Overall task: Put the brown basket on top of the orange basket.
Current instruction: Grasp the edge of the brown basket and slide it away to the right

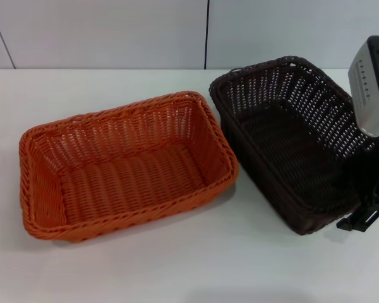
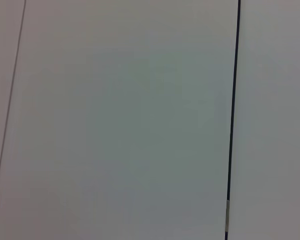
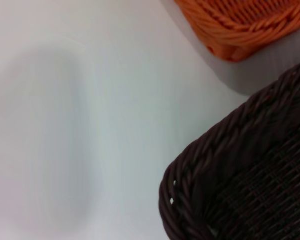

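Head view: brown basket (image 1: 284,139) angled beside the orange basket (image 1: 126,164), not stacked yet. Right end effector (image 1: 366,211) at its near-right rim, grip state can't tell; left one's nowhere visible.

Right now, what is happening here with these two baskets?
The right gripper is at the near right corner of the brown basket, which sits turned at an angle, flat on the white table. I can't tell whether the gripper is open or closed on the rim. The orange basket lies flat on the table to the left of it, empty, and the two baskets are nearly touching. The left arm is out of view. The brown basket is not yet on top of the orange one.
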